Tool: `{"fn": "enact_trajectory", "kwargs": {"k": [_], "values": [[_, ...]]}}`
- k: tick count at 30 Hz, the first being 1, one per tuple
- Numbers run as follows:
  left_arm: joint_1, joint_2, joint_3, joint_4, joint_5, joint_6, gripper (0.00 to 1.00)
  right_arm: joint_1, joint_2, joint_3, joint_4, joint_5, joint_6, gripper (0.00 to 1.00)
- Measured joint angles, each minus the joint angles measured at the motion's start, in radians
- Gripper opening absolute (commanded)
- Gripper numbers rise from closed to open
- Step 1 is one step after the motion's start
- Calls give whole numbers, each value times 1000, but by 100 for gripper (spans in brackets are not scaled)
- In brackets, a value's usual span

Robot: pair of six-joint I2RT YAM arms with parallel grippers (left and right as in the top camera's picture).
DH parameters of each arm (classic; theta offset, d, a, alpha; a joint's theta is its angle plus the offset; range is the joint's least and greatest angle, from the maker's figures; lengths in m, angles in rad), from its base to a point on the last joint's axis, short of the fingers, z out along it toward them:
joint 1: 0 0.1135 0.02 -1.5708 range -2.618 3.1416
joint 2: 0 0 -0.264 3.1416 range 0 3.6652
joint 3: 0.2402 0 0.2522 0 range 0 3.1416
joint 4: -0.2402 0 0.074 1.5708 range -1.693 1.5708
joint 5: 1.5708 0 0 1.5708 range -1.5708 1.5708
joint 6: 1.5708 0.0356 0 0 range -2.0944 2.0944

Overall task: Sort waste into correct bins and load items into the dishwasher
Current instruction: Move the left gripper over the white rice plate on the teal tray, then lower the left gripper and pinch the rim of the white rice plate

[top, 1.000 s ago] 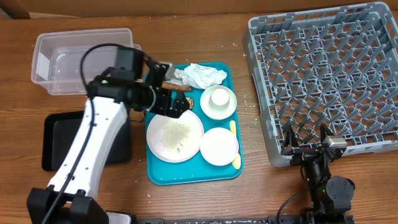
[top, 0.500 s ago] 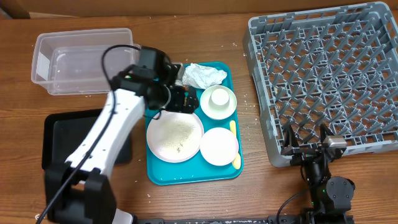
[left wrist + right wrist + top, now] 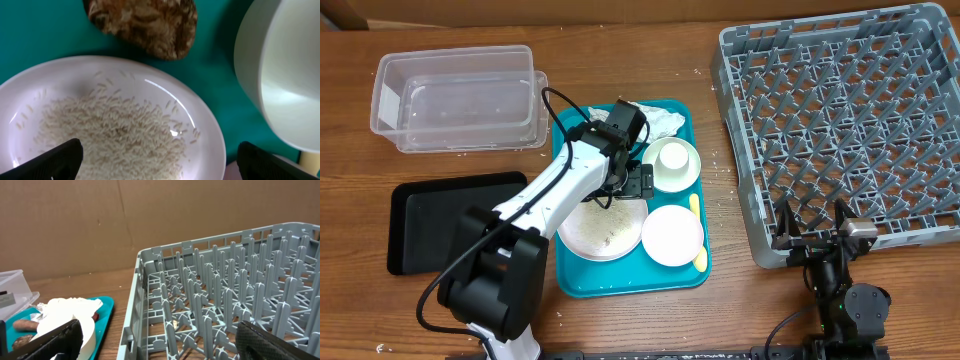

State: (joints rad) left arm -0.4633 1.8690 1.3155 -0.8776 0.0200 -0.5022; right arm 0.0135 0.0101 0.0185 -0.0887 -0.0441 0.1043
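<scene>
Teal tray (image 3: 215, 75) underneath, rice-strewn dinner plate (image 3: 150, 82) directly below the wide-spread, empty left pincer (image 3: 160, 165), brown lump (image 3: 145, 25) just beyond.

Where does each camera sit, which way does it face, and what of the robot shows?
Overhead: above the table, facing down; left arm and right arm show.
Left wrist: on the left hand, facing down at the plate; fingertips at bottom corners.
Right wrist: low, facing level across the rack; its fingertips likewise.
Shared with overhead: plate, rack.

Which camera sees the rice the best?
The left wrist camera: close up, each grain of rice shows on the plate. Overhead it is a pale patch partly under the left arm. The right wrist camera shows none.
</scene>
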Motion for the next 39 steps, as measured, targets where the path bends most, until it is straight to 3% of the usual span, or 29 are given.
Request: {"fn": "enact_trajectory", "kwargs": {"k": [7, 39], "values": [[0, 10, 0, 62, -11, -23, 100, 0, 0, 0, 0, 0, 0, 100], [-48, 100, 1, 24, -42, -11, 100, 0, 0, 0, 0, 0, 0, 100]]}}
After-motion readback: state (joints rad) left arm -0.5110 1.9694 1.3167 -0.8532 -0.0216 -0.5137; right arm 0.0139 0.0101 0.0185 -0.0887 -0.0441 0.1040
